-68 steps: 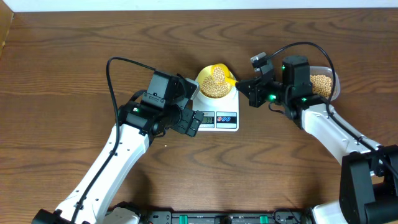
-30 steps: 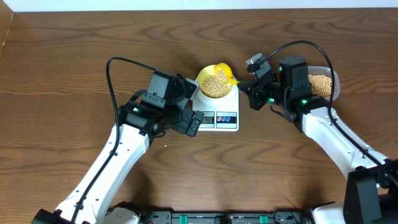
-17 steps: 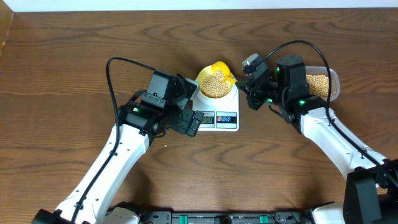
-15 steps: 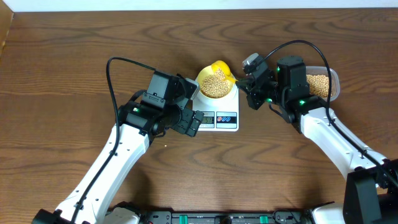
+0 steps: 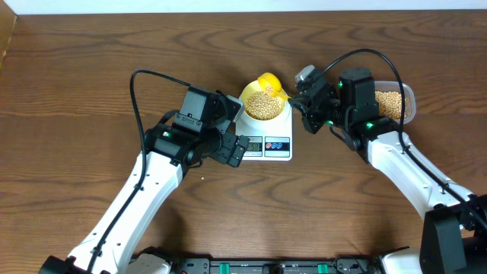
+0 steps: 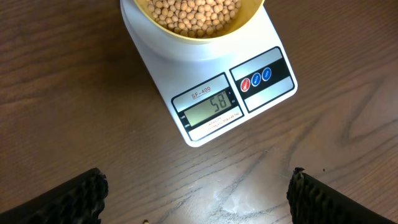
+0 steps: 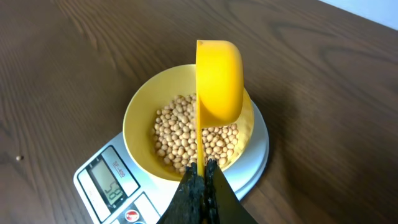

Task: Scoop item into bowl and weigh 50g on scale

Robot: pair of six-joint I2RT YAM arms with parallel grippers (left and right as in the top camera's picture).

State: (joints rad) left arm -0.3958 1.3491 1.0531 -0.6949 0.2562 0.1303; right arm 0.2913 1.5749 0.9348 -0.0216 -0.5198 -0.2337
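Right jaws clamp the yellow long-handled plastic scoop [image 7: 217, 81], handle running straight ahead, cup tipped above the pale yellow round bowl [image 7: 135, 111] of small beige-tan beans [image 7: 177, 134] on the white flat scale [image 6: 158, 68], reading 58. Left jaws spread, empty.

Robotics lab, two arms [image 5: 144, 186], wooden table [image 5: 68, 84]

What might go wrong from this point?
The display reads 58, over the 50 target; any beans left in the scoop, tipped above the bowl, would widen that. Scooping some back out might press on the bowl and shift it on the scale, upsetting the reading.
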